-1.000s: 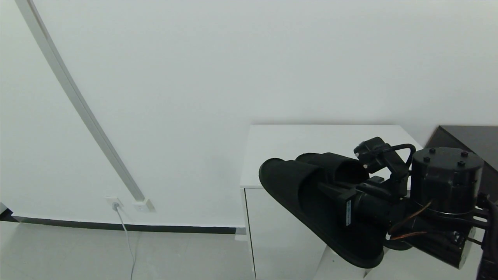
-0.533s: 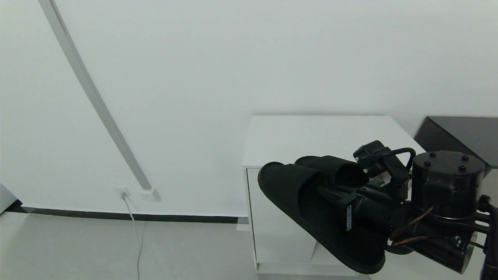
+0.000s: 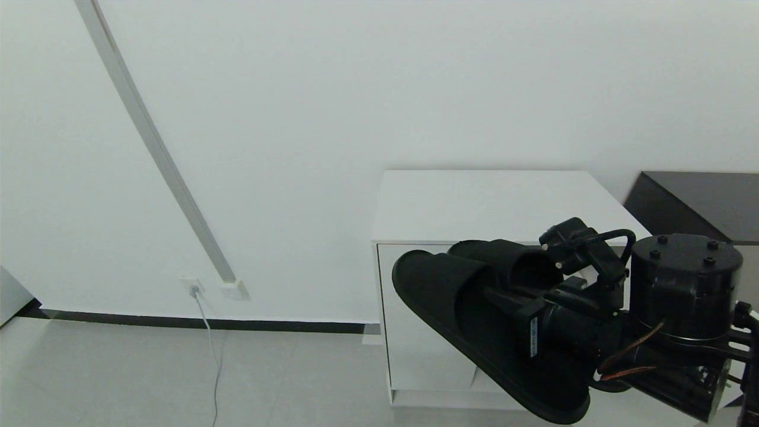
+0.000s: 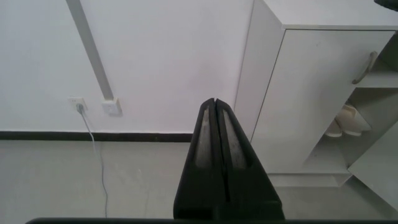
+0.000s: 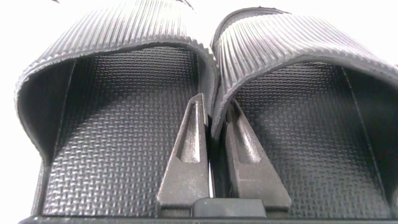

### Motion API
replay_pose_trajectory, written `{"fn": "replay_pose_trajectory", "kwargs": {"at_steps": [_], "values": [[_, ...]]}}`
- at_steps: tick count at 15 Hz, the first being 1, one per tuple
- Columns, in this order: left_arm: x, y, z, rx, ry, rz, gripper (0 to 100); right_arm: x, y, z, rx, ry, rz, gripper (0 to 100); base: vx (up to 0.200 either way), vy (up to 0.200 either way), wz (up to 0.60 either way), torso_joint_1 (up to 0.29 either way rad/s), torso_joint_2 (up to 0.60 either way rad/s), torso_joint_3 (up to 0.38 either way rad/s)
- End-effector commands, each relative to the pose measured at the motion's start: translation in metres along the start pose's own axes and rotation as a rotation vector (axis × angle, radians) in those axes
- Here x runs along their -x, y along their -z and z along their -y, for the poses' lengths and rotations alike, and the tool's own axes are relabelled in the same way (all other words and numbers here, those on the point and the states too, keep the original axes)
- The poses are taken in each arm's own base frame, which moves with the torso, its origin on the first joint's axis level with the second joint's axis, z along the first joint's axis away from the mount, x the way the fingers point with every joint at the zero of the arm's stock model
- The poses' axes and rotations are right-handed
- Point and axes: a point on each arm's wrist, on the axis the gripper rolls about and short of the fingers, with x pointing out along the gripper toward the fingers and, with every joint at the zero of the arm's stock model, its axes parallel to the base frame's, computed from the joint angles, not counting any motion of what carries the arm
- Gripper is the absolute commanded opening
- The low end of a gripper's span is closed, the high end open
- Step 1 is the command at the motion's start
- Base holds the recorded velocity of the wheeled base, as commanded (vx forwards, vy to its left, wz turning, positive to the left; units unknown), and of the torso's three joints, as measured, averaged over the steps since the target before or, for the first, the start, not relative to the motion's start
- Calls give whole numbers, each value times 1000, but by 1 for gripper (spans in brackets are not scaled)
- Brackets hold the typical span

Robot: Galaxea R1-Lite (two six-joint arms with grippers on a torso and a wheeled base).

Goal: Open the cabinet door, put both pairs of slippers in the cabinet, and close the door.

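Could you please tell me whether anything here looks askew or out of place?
Nothing stands out: the right gripper pinches the black slippers together by their straps, and a pale pair sits inside the cabinet.

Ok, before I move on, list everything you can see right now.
cabinet: one, white, against the wall.
black slippers: one pair, black, held in front of the cabinet.
pale slippers: one pair, off-white, on a shelf inside the cabinet.
dark surface: one, black, right of the cabinet.
wall trunking: one, grey, slanting down the wall.
socket with cable: one, white, low on the wall.
right gripper: black, shut on the black slippers' straps.
left gripper: black, shut, empty, facing the cabinet.
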Motion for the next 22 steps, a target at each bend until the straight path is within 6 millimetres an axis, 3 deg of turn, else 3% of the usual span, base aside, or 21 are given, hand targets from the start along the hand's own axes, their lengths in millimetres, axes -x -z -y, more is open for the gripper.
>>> {"fn": "replay_pose_trajectory", "kwargs": {"at_steps": [1,11,22], "values": [[0,0,0,0,0,0,0,-1,2,-1,2,-4,-8,0,0,0,0,0,0,0],[0,0,0,0,-2,0,0,-3,3,-3,6,-2,-14,0,0,0,0,0,0,0],[0,0,0,0,-2,0,0,-4,5,-3,9,3,-20,0,0,-200,0,4,4,2]]}}
